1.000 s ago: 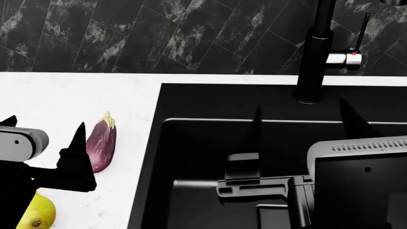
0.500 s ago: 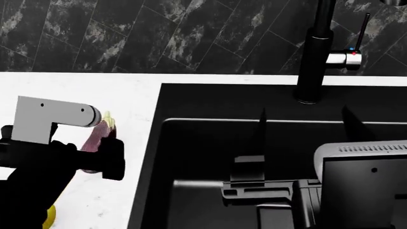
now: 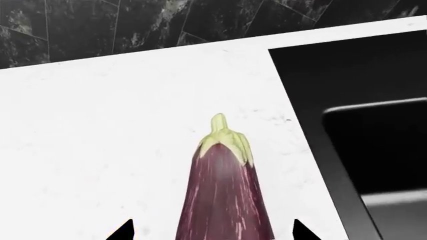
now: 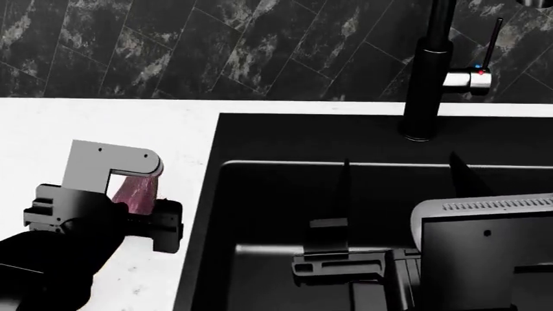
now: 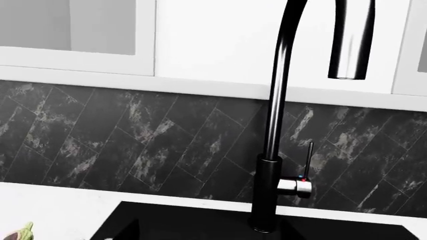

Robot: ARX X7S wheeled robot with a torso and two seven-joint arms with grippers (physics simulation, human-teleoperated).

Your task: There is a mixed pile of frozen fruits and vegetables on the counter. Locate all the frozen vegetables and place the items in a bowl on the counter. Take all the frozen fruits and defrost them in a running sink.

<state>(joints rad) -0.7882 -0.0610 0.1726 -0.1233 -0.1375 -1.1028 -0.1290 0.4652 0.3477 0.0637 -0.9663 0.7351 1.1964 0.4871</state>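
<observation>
No writing anywhere. Left claw apart around eggplant on counter; right claw apart over sink. Only right wrist view shows faucet spout.

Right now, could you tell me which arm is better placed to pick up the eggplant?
The left. Its left gripper is open with a fingertip on each side of the eggplant on the counter, while the right gripper hangs over the sink.

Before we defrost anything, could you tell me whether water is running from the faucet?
No, the faucet spout shows no stream, and the sink below looks dry.
</observation>
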